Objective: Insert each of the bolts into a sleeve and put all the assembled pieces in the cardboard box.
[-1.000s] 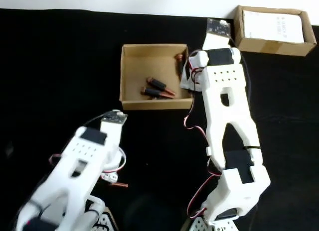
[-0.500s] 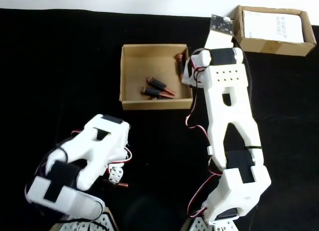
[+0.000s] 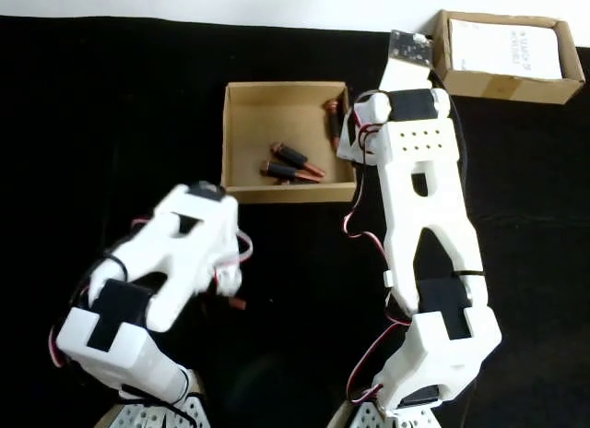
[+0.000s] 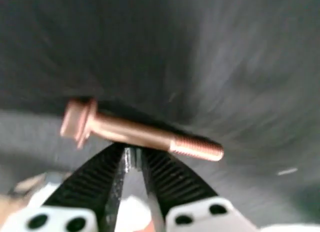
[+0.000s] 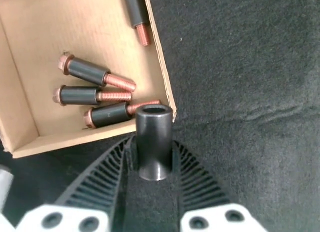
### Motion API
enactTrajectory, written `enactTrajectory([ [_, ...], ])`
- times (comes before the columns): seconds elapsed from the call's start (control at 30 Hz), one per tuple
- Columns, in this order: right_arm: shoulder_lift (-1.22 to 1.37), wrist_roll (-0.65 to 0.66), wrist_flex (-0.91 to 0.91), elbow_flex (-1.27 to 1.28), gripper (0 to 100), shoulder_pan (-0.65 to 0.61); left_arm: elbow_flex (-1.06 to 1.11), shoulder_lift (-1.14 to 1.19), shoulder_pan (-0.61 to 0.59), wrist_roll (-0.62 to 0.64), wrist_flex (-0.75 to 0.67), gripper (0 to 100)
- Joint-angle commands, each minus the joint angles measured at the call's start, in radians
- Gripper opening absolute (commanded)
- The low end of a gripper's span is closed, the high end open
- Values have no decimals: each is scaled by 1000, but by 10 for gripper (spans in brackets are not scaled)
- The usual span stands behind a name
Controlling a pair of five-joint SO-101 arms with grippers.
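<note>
Though crosswise, bolt (image 4: 136, 134) in left tool (image 4: 132, 151).

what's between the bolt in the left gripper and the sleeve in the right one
Nothing visible on the table between them. The left gripper is shut on the bolt, the right gripper on the sleeve, held at the box corner; that corner's wall is nearest the path.

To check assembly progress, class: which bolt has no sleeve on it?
The bolt held by the left gripper: its copper shank is bare, while the bolts in the cardboard box wear black sleeves.
</note>
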Motion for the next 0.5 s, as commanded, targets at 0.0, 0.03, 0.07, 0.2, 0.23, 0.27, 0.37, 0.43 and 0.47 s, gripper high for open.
enactTrajectory([
  [0.0, -79, 5, 5, -10, 8, 15, -139, -7, -73, 54, -74, 9],
  [0.03, -79, 5, 5, -10, 8, 15, -173, -7, -74, 69, -58, 9],
  [0.07, -79, 5, 5, -10, 8, 15, -208, -7, -70, 84, -23, 9],
  [0.2, -77, 5, 2, -10, 8, 15, -341, -50, -8, 126, 183, 9],
  [0.23, -77, 5, 1, -10, 8, 15, -360, -70, 5, 130, 213, 9],
  [0.27, -77, 5, 1, -10, 8, 15, -371, -93, 18, 132, 233, 9],
  [0.37, -77, 5, -2, -10, 8, 13, -367, -160, 41, 129, 249, 9],
  [0.43, -77, 5, -2, -8, 8, 13, -351, -202, 56, 132, 265, 9],
  [0.47, -77, 5, -2, -7, 8, 13, -338, -219, 70, 132, 275, 9],
])
